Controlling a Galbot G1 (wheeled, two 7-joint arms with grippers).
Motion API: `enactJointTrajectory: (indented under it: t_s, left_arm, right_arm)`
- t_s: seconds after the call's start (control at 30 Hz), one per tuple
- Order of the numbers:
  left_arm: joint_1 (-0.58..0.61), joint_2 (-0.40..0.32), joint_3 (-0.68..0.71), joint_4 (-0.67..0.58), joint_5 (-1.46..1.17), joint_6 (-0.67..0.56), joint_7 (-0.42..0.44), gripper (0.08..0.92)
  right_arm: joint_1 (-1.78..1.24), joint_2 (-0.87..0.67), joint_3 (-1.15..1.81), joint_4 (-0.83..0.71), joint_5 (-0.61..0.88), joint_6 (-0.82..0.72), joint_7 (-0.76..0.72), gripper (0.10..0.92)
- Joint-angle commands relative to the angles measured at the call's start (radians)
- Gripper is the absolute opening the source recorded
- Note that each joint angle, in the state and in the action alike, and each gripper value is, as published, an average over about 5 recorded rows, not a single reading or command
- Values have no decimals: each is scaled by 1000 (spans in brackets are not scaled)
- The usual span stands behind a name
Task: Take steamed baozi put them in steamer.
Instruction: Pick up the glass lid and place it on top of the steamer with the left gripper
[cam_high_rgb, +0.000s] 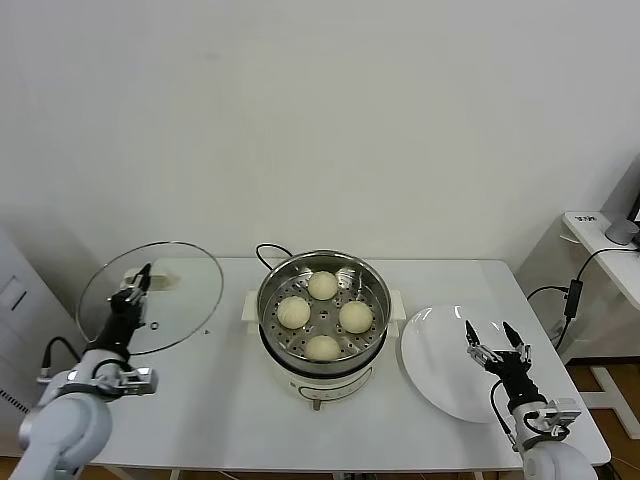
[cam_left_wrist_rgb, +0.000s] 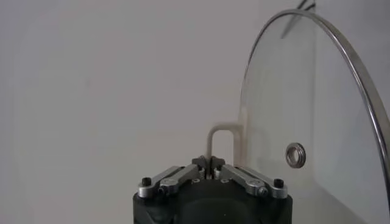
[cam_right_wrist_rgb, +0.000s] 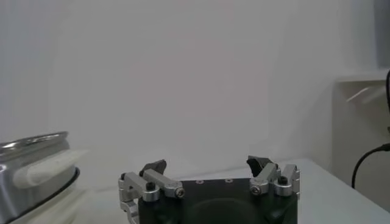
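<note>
Several cream-white steamed baozi (cam_high_rgb: 322, 285) lie inside the shiny steamer (cam_high_rgb: 272, 290) on its cream base at the table's middle. A part of the steamer's side (cam_right_wrist_rgb: 30, 176) also shows in the right wrist view. At the far left my left gripper (cam_high_rgb: 137, 283) holds the round glass lid (cam_high_rgb: 185, 290) up on edge. Its jaws (cam_left_wrist_rgb: 212, 161) are shut on the lid's thin handle (cam_left_wrist_rgb: 220, 129), beside the lid (cam_left_wrist_rgb: 329, 122). On the right my right gripper (cam_high_rgb: 490, 336) hovers open over the white plate (cam_high_rgb: 440, 365), with nothing between its fingers (cam_right_wrist_rgb: 207, 163).
A black cord (cam_high_rgb: 268, 252) runs from behind the steamer toward the wall. A side table with a cable (cam_high_rgb: 575, 290) stands to the right of the white table. A grey cabinet (cam_high_rgb: 15, 290) is at the far left.
</note>
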Motion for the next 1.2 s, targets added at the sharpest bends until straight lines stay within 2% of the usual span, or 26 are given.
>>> enactJointTrajectory:
  t_s: [0.03,0.3,0.5,0.83,1.2]
  left_arm:
    - [-163,5,336,-127,188,297,176,103]
    - [-311,-80,476,-82,266,368,232,103]
    - [-375,-131,559,-67,267,413,265,103]
    - [-398,-234,635,-25,383,441,298,103]
    - [-411,-313,703,33,438,437,294,103]
  right_arm:
    - [11,-2,5,-4,-2,-2,3,823]
    - [5,-8,6,-6,-6,-3,5,823]
    - [4,-8,10,-8,-6,-4,5,823]
    - [-2,0,27,-7,-4,-4,5,823]
    - [-1,7,28,-9,-2,-3,4,823]
